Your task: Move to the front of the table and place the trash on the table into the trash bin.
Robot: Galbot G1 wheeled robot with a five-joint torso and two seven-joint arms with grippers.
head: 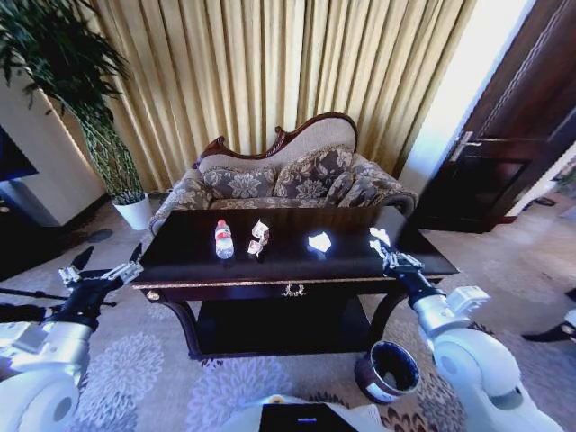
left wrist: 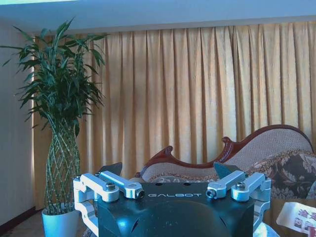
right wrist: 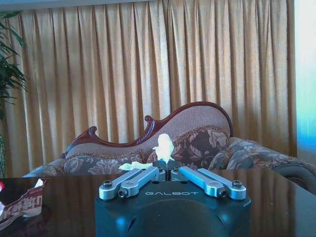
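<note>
White crumpled paper [right wrist: 164,147], half hidden, sits clamped in the right gripper [head: 382,245]; the left gripper [head: 101,262] gapes wide.

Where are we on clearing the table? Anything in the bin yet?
The robot is at the front of the table. The right gripper is shut on a crumpled paper piece, just above the table's right end. Bottle, carton and another paper piece remain on top. The trash bin shows nothing inside. The left gripper waits open off the table's left end.
</note>
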